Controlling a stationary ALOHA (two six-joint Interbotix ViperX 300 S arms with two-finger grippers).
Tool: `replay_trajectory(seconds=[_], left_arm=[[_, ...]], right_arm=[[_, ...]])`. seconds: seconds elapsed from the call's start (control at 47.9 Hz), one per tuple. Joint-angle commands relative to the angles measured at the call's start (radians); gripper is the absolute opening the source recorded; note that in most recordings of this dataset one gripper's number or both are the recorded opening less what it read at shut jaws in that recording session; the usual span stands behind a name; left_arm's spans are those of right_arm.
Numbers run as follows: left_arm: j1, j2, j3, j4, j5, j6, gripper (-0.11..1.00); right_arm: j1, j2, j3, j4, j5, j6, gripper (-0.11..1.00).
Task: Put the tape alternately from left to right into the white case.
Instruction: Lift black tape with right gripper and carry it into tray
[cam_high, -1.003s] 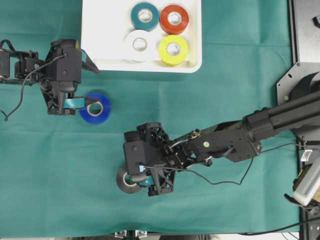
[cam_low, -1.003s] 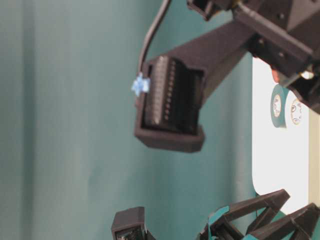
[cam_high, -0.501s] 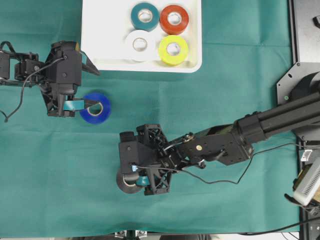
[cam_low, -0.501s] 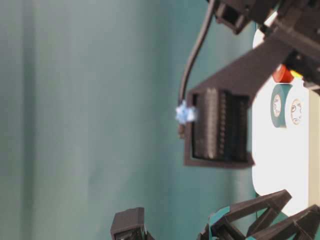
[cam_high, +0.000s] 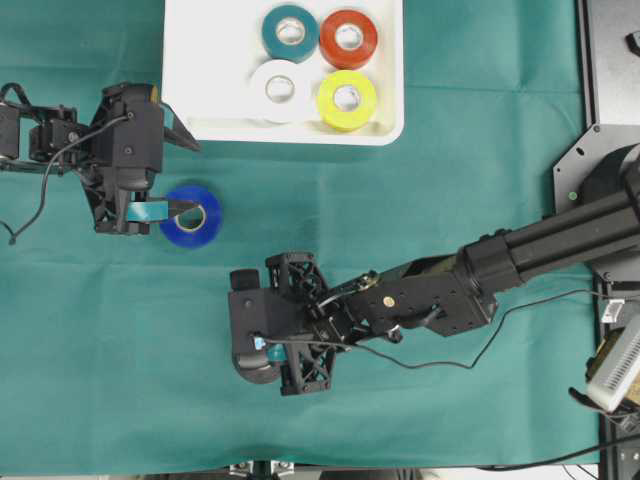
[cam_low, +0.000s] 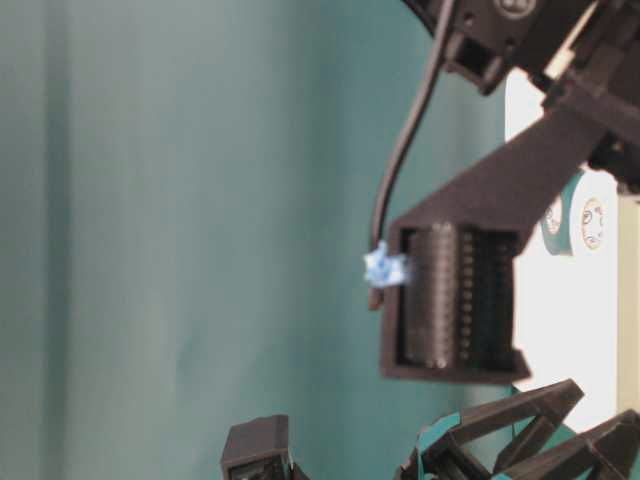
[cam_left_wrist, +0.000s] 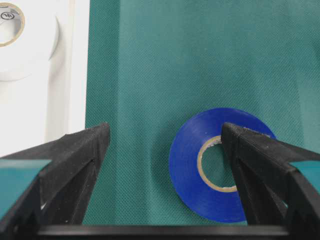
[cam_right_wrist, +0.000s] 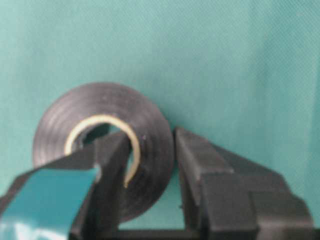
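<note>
Four rolls lie in white case (cam_high: 190, 80): teal (cam_high: 290, 32), red-orange (cam_high: 348, 38), white (cam_high: 281, 89), yellow (cam_high: 346, 99). Left gripper (cam_high: 172, 211) spread astride blue roll (cam_high: 190, 215) on cloth. Right gripper (cam_right_wrist: 150, 165) pinching black roll (cam_right_wrist: 102, 160) wall.

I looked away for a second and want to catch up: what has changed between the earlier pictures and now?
The right gripper slid further left and slightly down in the overhead view, onto the black roll, and shut on its wall: one finger in the core, one outside. The left gripper stayed open at the blue roll, one finger above its core. The white case kept its four rolls.
</note>
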Motion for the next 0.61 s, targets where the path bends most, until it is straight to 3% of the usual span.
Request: replay_trajectory(seconds=[0.0,0.376,0.585], left_arm=[[-0.003,-0.014,-0.006,-0.003,-0.003,-0.002,0.62],[-0.003,-0.015,-0.009,-0.002,-0.003,-0.002,0.62],[-0.005,-0.015,-0.008,-0.002,-0.003,-0.002,0.62]], right_arm=[[0.005,-0.040,-0.029,-0.003,-0.006,0.002,0.25],[0.006,-0.072,-0.029,-0.014,0.000,-0.002,0.25],[0.002,-0.132,-0.021,-0.074,0.044,0.002,0.24]])
